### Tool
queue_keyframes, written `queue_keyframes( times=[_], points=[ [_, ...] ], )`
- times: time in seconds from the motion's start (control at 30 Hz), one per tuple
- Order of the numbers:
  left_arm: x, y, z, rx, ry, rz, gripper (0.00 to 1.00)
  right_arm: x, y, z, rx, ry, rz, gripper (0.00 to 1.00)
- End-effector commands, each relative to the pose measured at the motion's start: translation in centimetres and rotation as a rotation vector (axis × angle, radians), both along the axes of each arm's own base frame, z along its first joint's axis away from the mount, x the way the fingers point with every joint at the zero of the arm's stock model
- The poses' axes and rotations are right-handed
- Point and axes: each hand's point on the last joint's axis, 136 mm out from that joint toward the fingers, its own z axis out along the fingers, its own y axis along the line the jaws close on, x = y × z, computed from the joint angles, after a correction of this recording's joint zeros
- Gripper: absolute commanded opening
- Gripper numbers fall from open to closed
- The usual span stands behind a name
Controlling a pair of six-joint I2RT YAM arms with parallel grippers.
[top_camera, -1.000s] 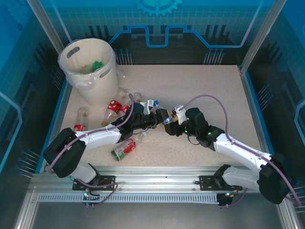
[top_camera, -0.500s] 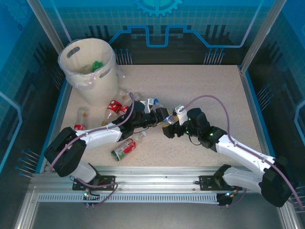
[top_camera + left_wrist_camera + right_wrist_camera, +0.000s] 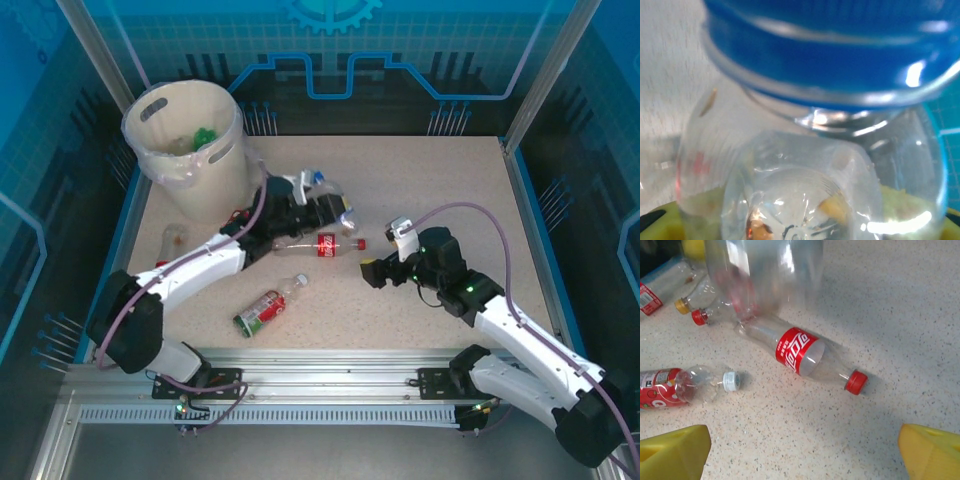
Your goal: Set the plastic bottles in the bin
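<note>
My left gripper (image 3: 318,208) is shut on a clear blue-labelled plastic bottle (image 3: 336,200), held above the table right of the bin (image 3: 190,150). In the left wrist view that bottle (image 3: 805,175) sits between the yellow fingers (image 3: 665,225). My right gripper (image 3: 372,272) stands open over bare table, its yellow fingertips (image 3: 675,452) wide apart with nothing between them. A red-labelled, red-capped bottle (image 3: 320,245) (image 3: 800,352) lies flat between the two arms. Another bottle (image 3: 265,310) (image 3: 685,387) with a white cap lies nearer the front. A green bottle (image 3: 205,133) lies inside the bin.
More bottles lie by the bin's foot (image 3: 175,240) (image 3: 240,218). A blue raised rim (image 3: 135,215) borders the table. The speckled surface to the right and back right of my right arm is open.
My right gripper opened and drew back to the right. My left arm carried the blue-labelled bottle up and back toward the bin, uncovering the red-labelled bottle on the table.
</note>
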Motion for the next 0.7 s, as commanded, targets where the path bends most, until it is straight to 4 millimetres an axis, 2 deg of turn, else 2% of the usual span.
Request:
queue_keyframes(
  times=[0.0,0.1,0.2,0.33,0.4,0.5,0.6,0.67],
  points=[
    [1.5,4.3,5.0,0.087,-0.119,0.023,0.46,-0.5,-0.8,-2.1,-0.034,0.062,-0.022,0.97],
    [3.6,9.0,8.9,0.134,-0.179,0.11,0.41,-0.7,-1.0,-2.5,-0.038,0.068,-0.027,0.97],
    [5.1,13.4,11.7,0.176,-0.211,0.2,0.37,-0.8,-0.9,-2.8,-0.023,0.074,-0.029,0.97],
    [7.0,20.5,14.5,0.254,-0.224,0.365,0.32,-0.8,-0.3,-2.9,0.001,0.078,-0.018,0.97],
    [7.9,24.4,15.8,0.284,-0.23,0.466,0.26,-0.7,-0.1,-2.9,-0.003,0.075,-0.009,0.97],
    [9.1,29.3,16.6,0.321,-0.211,0.58,0.18,-0.8,0.0,-3.3,-0.016,0.08,-0.002,0.97],
    [10.5,32.5,16.1,0.367,-0.162,0.63,0.12,-0.8,0.0,-3.7,-0.021,0.084,0.005,0.98],
    [11.5,33.8,15.4,0.392,-0.121,0.633,0.1,-0.8,0.0,-4.0,-0.023,0.088,0.005,0.98]
  ],
)
